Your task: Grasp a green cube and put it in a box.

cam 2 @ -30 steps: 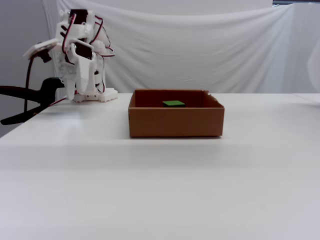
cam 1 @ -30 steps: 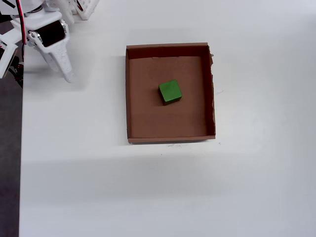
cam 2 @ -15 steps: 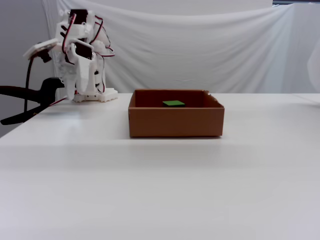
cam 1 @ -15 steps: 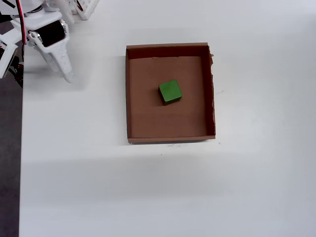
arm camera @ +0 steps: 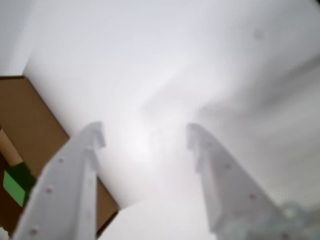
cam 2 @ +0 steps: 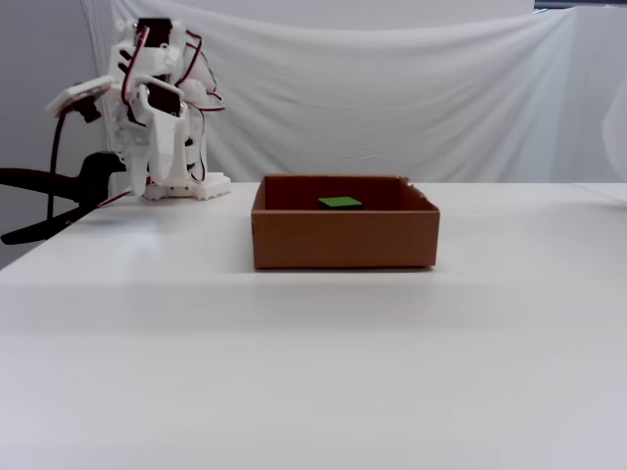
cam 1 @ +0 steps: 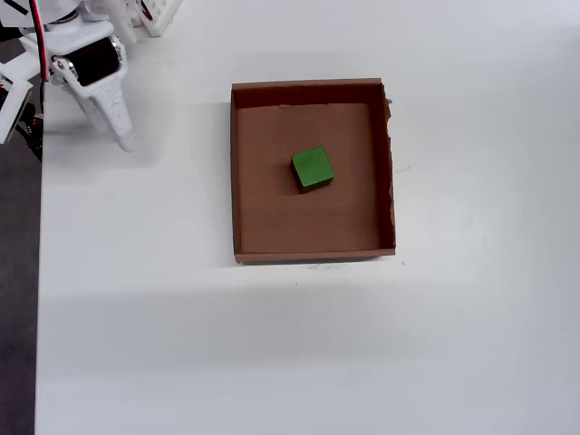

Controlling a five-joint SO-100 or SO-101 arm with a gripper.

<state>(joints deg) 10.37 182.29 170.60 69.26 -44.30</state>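
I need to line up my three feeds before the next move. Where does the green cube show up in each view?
Wrist view: green cube at the far left edge, low, partly cut off.
Overhead view: green cube near the middle of the floor of the box, touching no wall.
Fixed view: only the top of the green cube shows above the near wall.
Shared landmark: the brown box, seen in all three.

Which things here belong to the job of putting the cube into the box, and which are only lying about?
Belonging to the job:
- small green solid cube, already on the box floor
- shallow brown cardboard box
- white two-finger claw, open and empty, away from the box

Only lying about:
- black clamp at the table edge
- white cloth backdrop
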